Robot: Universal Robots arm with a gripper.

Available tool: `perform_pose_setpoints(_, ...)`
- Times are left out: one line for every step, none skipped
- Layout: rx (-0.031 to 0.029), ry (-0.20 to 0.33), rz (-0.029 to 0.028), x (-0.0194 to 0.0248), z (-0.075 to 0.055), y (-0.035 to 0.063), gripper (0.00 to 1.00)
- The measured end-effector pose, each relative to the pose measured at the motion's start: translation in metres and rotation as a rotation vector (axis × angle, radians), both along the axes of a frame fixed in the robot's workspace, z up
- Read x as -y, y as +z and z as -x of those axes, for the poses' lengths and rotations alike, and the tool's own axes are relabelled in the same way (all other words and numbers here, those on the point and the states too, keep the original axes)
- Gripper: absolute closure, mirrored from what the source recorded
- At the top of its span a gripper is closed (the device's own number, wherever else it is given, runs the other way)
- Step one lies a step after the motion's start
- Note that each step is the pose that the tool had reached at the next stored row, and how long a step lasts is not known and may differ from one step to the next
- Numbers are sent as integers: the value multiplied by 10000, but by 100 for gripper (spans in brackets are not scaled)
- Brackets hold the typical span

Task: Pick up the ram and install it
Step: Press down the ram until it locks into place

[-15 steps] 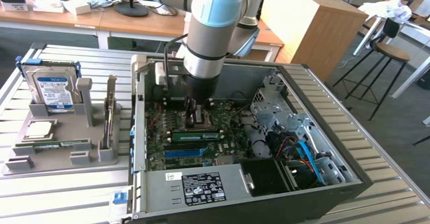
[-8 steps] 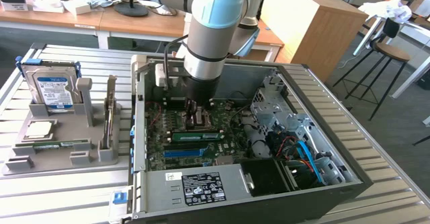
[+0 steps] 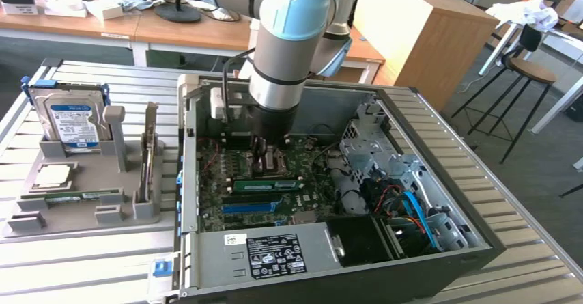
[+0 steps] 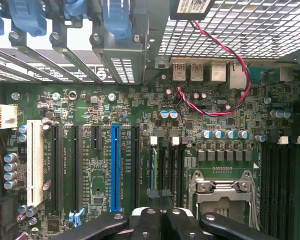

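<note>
The ram point(image 3: 267, 184) is a narrow green stick standing on edge in a slot of the motherboard, inside the open computer case point(image 3: 437, 181). In the wrist view the ram point(image 4: 153, 167) appears edge-on, between the blue slot point(image 4: 115, 165) and the processor socket point(image 4: 220, 187). My gripper point(image 3: 270, 162) reaches down into the case over the stick's middle. Its fingers are shut, and the gripper point(image 4: 157, 196) has its tips at the stick's top edge. I cannot tell whether they pinch that edge or only rest on it.
At the exterior view's left, a grey fixture point(image 3: 82, 215) holds a hard drive point(image 3: 73, 123), a taller card on edge point(image 3: 149, 157), a chip point(image 3: 53, 175) and a flat green stick point(image 3: 73, 196). A drive cage point(image 3: 378, 150), cables point(image 3: 410, 205) and a power supply point(image 3: 264, 253) crowd the case.
</note>
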State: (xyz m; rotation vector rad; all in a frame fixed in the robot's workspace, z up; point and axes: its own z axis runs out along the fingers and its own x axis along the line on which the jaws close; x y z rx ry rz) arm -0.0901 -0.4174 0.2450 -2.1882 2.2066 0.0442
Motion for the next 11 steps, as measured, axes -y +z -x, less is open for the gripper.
perform_pose_setpoints(0,-1,0,1,0,-5,90)
perform_pose_setpoints(1,-1,-1,2,0,-11,90)
perform_pose_setpoints(1,-1,-1,3,0,-15,90)
perform_pose_setpoints(-1,-1,1,3,0,-17,90)
perform_pose_setpoints(0,0,1,3,0,-17,90)
perform_pose_setpoints(-1,0,1,3,0,-17,90)
perform_pose_setpoints(0,0,1,3,0,-18,90)
perform_pose_setpoints(0,0,0,3,0,-18,90)
perform_pose_setpoints(2,0,-2,3,0,-21,90)
perform_pose_setpoints(3,0,-5,3,-1,-27,90)
perform_pose_setpoints(2,-1,-3,3,0,-31,90)
